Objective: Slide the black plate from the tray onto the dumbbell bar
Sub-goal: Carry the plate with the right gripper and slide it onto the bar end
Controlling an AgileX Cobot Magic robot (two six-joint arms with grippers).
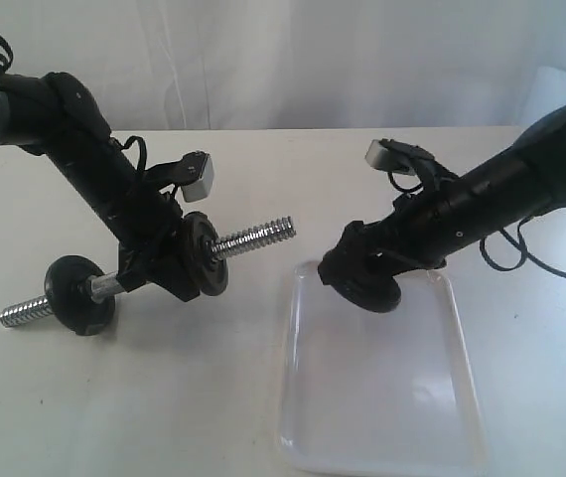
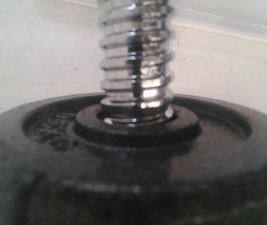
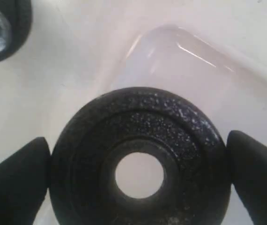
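Gripping the dumbbell bar [image 1: 251,238] mid-shaft, our left gripper [image 1: 154,270] aims its free threaded end rightward | our right gripper [image 1: 362,283] pinches the black plate [image 3: 138,117] by its rim above the tray [image 1: 462,397] corner | we should square hole to thread, then push.

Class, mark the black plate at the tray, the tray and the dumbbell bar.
black plate [image 3: 138,115], right wrist view, face above its hole.
tray [image 1: 392,397], exterior view, bare floor.
dumbbell bar [image 1: 255,237], exterior view, threaded right end.

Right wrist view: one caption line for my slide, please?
The right pincer holds the black plate by its rim, over the tray.
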